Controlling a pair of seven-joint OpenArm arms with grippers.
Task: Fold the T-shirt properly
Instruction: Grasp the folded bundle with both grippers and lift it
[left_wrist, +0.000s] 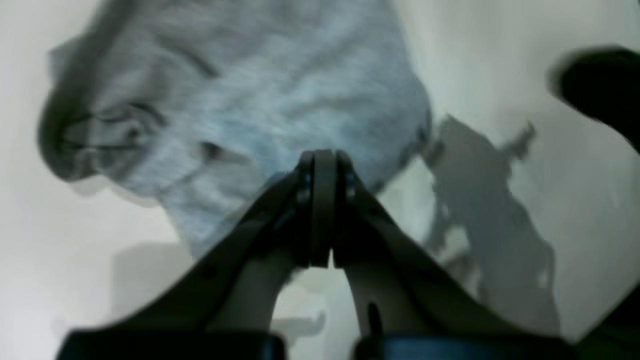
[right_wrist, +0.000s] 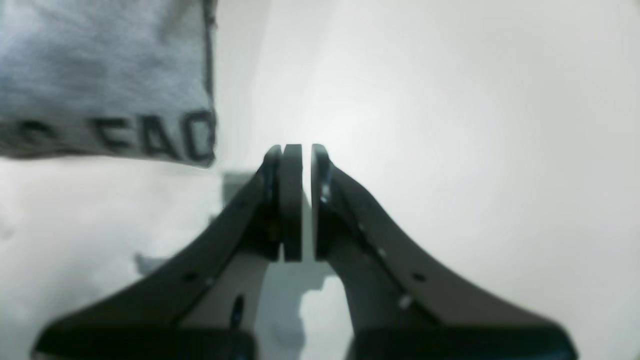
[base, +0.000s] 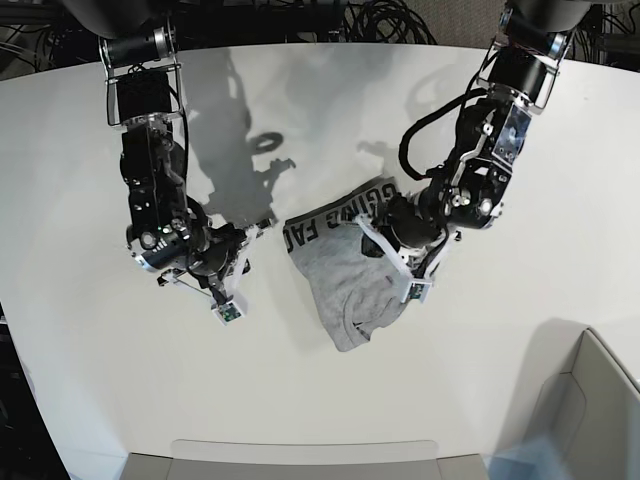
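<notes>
T-shirt (base: 350, 270) crumpled mid-table (base: 300, 400); lettered hem toward right end effector (base: 228, 310).

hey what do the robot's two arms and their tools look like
Both arms are black and chunky, with silvery metal brackets near the shoulders and black cables looping alongside. Each ends in a dark tool, left tool and right tool, with two curved fingers tapering to flat pads, small screw holes along them, and white trim.

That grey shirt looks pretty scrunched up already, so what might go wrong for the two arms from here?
The heather-grey cotton T-shirt lies bunched and wrinkled, so any next fold may set crooked creases. The left gripper hangs shut over the cloth holding nothing visible; it might snag or drag the pile. The right gripper, nearly shut, sits off the shirt over the white table, leaving the lettered edge unheld.
</notes>
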